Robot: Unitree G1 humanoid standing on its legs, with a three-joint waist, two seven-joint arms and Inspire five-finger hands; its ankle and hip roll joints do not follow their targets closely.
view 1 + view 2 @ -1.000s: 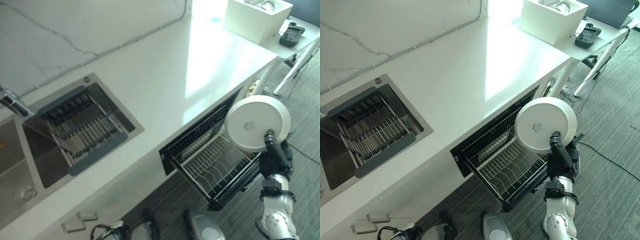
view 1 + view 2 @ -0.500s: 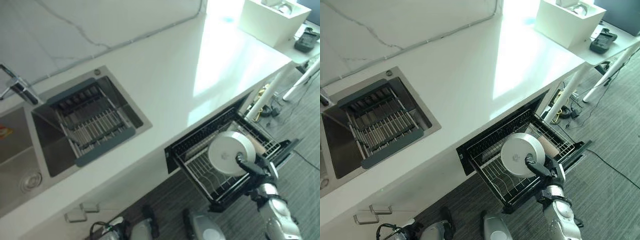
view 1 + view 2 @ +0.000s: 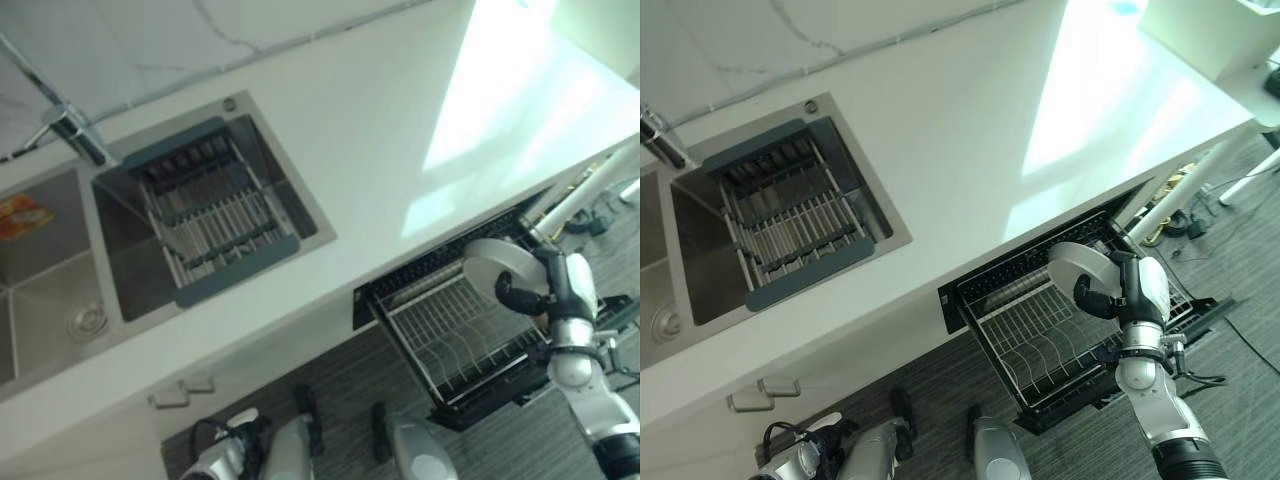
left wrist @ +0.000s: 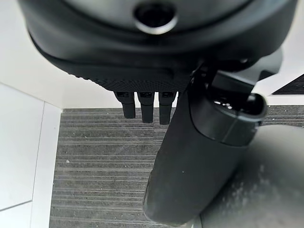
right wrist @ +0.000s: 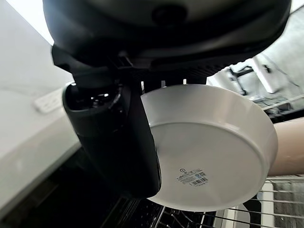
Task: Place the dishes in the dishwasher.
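Left eye view: at right centre, the right robot hand (image 3: 520, 293) pinches a white plate (image 3: 492, 262) by its rim, tilted on edge over the pulled-out dishwasher rack (image 3: 455, 335); the fingers behind the plate are hidden.

Right wrist view: thumb across the plate's (image 5: 213, 147) underside.

Left wrist view: left robot hand (image 4: 199, 156), fingers relaxed and straight, above striped floor (image 4: 102, 161).

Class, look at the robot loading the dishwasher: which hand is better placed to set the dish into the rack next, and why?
The right hand: it already grips the white dish directly over the pulled-out dishwasher rack. The left hand hangs over floor, holding nothing.
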